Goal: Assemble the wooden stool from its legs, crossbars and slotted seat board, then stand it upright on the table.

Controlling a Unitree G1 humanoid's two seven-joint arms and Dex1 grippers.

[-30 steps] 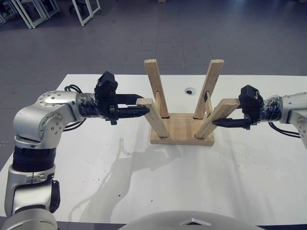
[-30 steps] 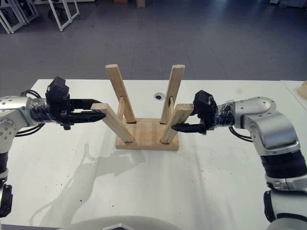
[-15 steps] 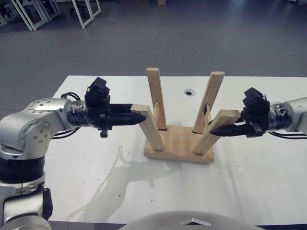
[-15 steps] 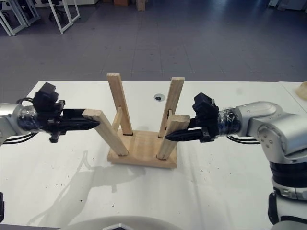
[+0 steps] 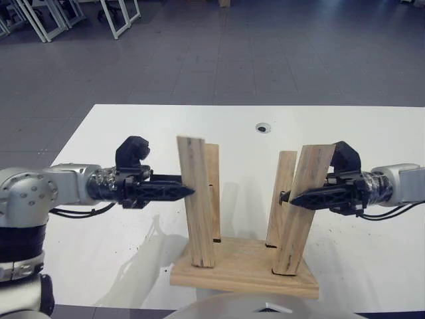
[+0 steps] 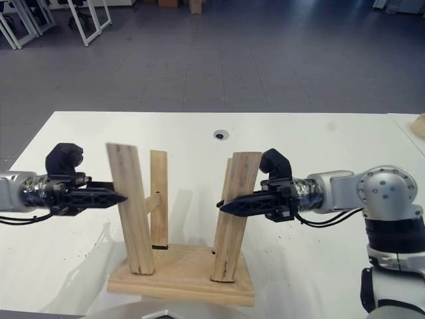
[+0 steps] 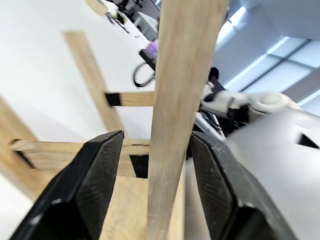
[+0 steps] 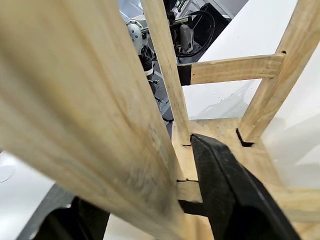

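Stool [image 5: 244, 271] inverted, jaws clamping 2 legs [image 5: 196, 199]

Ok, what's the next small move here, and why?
Probably raise both claws together to lift the stool slightly: the left claw and right claw grip the two near legs, but the seat board lies on the table, legs up.

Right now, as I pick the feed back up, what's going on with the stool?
The stool is put together but upside down: seat board at the bottom, four legs pointing up, a crossbar joining two of them. The left claw is shut on the front left leg, the right claw on the front right leg, both well above the board. The stool is near the table's front edge, not yet stood upright.
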